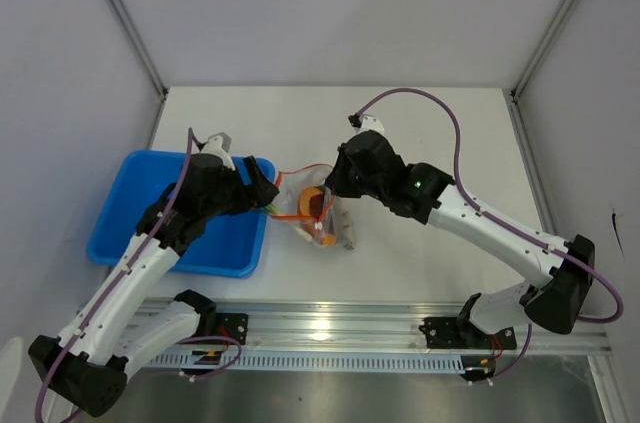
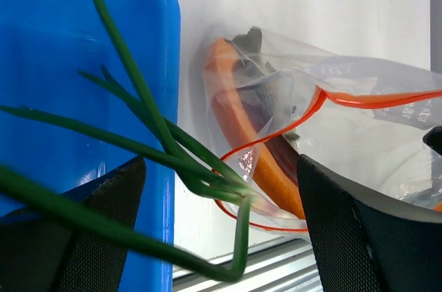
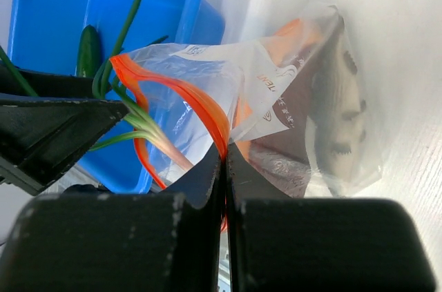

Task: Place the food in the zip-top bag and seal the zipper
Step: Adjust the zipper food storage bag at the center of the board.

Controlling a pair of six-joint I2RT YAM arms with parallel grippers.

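Clear square plastic zip-top bag (image 1: 318, 208) lies on white surface (image 1: 420, 133), just right of blue plastic tray (image 1: 120, 203), between both tools. Right tool (image 3: 224, 161) clamped on its red-orange zipper strip (image 3: 207, 116); mouth gapes left. Dark-red oval meat slab (image 3: 324, 99) inside. Left tool (image 2: 221, 188) fingers apart; thin green stalks (image 2: 148, 109) between them, ends reaching into the mouth.
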